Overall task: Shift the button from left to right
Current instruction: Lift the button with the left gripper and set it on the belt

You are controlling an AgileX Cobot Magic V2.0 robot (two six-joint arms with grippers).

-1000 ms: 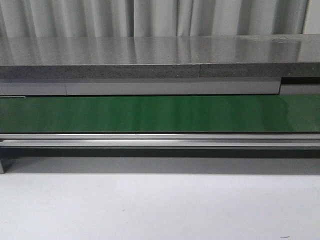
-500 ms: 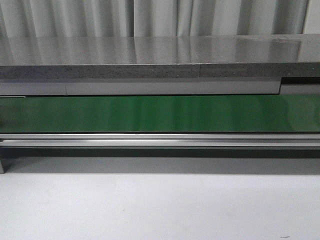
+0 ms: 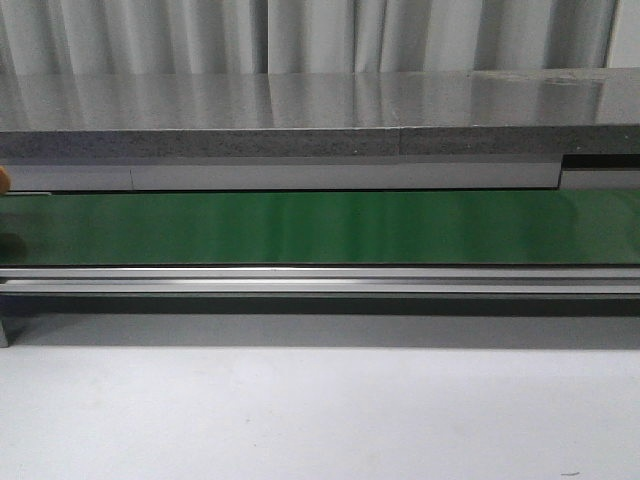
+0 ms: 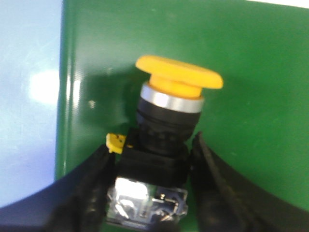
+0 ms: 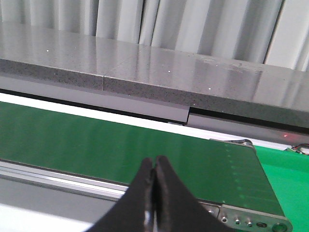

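The button [image 4: 164, 121] has a yellow-orange mushroom cap, a silver ring and a black boxy body with a clear contact block. In the left wrist view it sits between my left gripper's [image 4: 150, 144] black fingers, which press on both sides of its body, over the green conveyor belt [image 4: 251, 58]. In the front view only a sliver of the orange cap [image 3: 3, 178] shows at the far left edge, with a dark shadow below it on the belt [image 3: 320, 228]. My right gripper [image 5: 154, 162] is shut and empty, in front of the belt towards its right end.
A grey stone-like counter [image 3: 320, 110] runs behind the belt, with curtains beyond. A metal rail [image 3: 320, 280] edges the belt's front. A white table surface [image 3: 320, 420] lies nearest me. The belt's right end plate with screws [image 5: 241, 220] shows in the right wrist view.
An orange sliver of the button's cap and a dark shadow have come into the front view at the belt's far left edge. My left gripper has also moved, turned a little and opened wider.
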